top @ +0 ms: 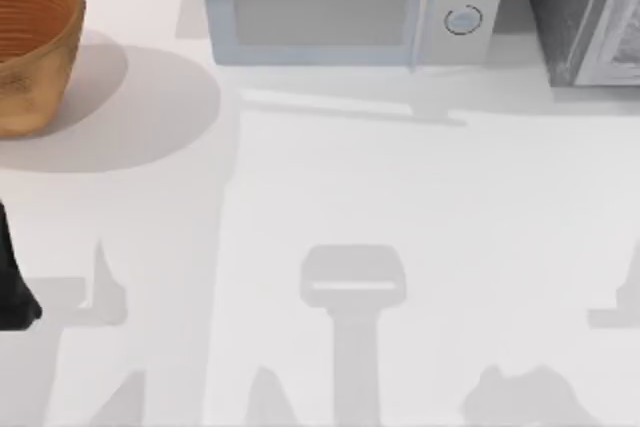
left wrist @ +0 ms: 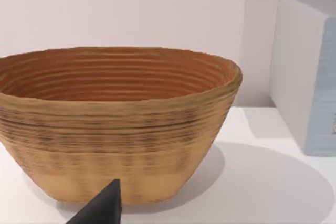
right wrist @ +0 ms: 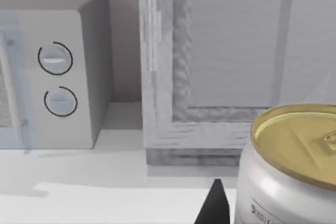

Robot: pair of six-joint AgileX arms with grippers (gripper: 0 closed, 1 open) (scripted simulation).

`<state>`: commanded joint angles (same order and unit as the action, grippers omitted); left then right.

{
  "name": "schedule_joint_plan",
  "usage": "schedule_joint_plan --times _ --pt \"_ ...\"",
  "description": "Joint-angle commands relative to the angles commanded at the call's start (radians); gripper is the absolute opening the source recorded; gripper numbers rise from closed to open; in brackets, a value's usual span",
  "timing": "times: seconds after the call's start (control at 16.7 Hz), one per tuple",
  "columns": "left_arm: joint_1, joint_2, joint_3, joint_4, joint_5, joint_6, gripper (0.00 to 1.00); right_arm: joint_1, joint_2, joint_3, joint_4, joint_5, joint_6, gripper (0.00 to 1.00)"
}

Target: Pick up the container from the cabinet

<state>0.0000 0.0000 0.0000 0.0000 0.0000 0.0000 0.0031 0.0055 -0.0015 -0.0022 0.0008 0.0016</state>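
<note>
1. A silver can [right wrist: 286,174] with a gold lid stands on the white table [top: 400,197], just beside the right claw's dark fingertip [right wrist: 215,205] and in front of the grey cabinet [right wrist: 220,61].
2. Whether the right claw is open or closed cannot be told.
3. A woven basket [left wrist: 115,124], its visible inside bare, sits just ahead of the left claw's fingertip [left wrist: 102,205]; that claw's state cannot be told either.
4. A microwave [top: 350,7] stands between basket and cabinet, beyond both claws, its door closed.
5. The left arm [top: 12,282] shows at the table's left edge.
</note>
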Motion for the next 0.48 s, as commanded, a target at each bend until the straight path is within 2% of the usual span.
schedule_joint_plan --times 0.24,0.48 --pt "0.0 0.0 0.0 0.0 0.0 0.0 1.0 -0.013 0.083 0.031 0.09 -0.057 0.002 0.0" --pt "0.0 0.0 0.0 0.0 0.0 0.0 1.0 -0.055 0.309 0.089 0.293 -0.187 0.006 0.0"
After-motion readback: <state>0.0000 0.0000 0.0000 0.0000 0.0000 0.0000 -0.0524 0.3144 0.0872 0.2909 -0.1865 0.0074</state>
